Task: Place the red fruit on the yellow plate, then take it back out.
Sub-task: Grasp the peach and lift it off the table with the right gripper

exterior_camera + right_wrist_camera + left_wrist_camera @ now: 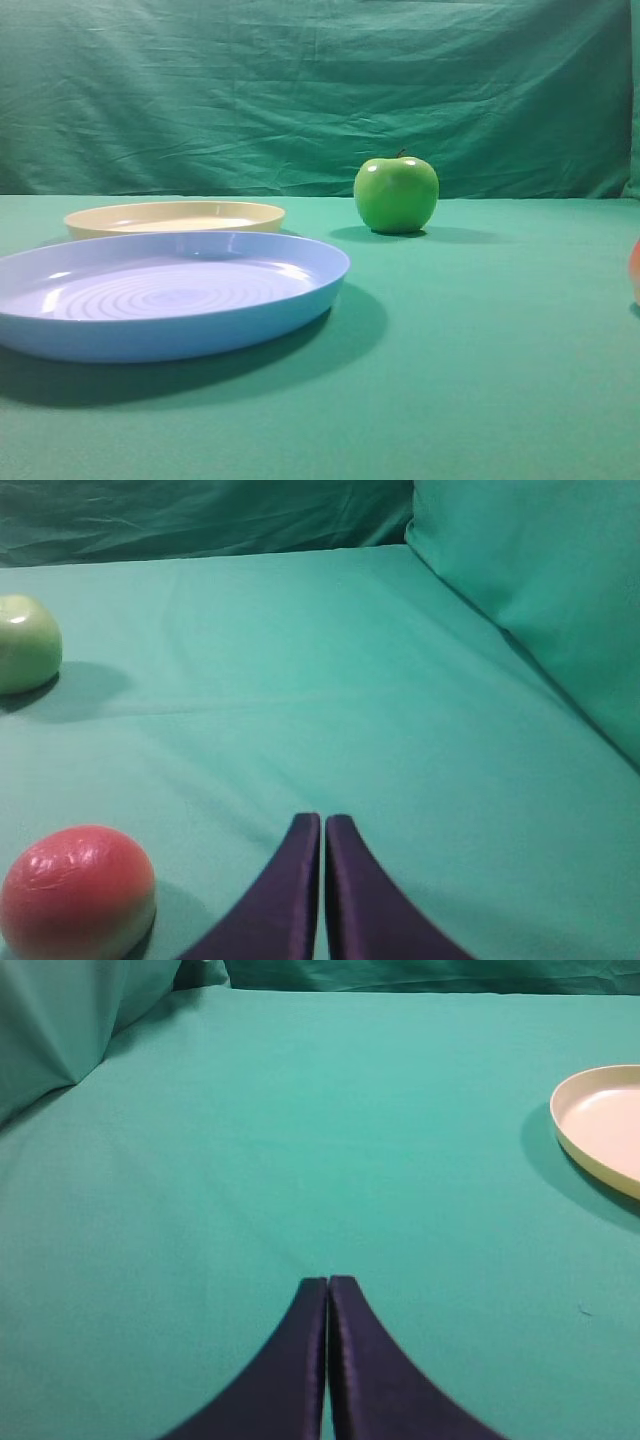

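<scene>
The red fruit lies on the green cloth at the lower left of the right wrist view, red on top and pale below; only a sliver of the red fruit shows at the right edge of the high view. My right gripper is shut and empty, to the right of the fruit and apart from it. The yellow plate sits empty at the back left, and the yellow plate also shows at the right edge of the left wrist view. My left gripper is shut and empty over bare cloth.
A large light-blue plate with concentric rings stands in front of the yellow one. A glossy green apple rests near the back middle, and the green apple shows far left in the right wrist view. Green cloth hangs behind and at the sides.
</scene>
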You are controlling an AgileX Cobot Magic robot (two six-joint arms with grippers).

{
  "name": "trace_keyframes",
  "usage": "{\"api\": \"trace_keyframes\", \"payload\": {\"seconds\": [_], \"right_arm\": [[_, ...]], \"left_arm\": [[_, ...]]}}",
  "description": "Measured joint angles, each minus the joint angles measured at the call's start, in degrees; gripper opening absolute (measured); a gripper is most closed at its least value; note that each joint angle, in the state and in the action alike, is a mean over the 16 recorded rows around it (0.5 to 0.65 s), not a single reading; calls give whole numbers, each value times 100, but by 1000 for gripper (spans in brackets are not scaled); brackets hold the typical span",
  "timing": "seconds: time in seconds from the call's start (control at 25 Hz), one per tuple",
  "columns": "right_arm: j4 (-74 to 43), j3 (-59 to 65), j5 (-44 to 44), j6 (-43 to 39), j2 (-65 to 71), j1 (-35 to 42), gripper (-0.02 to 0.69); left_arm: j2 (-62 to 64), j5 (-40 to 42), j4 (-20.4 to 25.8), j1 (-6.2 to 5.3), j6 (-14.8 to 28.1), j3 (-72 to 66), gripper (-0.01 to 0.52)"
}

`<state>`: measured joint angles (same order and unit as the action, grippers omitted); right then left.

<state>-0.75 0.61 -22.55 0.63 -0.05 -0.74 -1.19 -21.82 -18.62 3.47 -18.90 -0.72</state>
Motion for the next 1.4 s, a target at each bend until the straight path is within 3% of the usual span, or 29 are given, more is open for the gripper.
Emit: {"api": "trace_keyframes", "payload": {"seconds": [0.48,0.96,1.4], "right_arm": [[28,-1623,-1191,70,1241,-338,0],[388,-3826,-3378,502,3745,-916,0],[510,-4613,-4519,880,5576,-1401,0]], "left_arm": [[0,0,0,0,0,0,0],[0,0,0,0,0,0,0],[0,0,0,0,0,0,0]]}}
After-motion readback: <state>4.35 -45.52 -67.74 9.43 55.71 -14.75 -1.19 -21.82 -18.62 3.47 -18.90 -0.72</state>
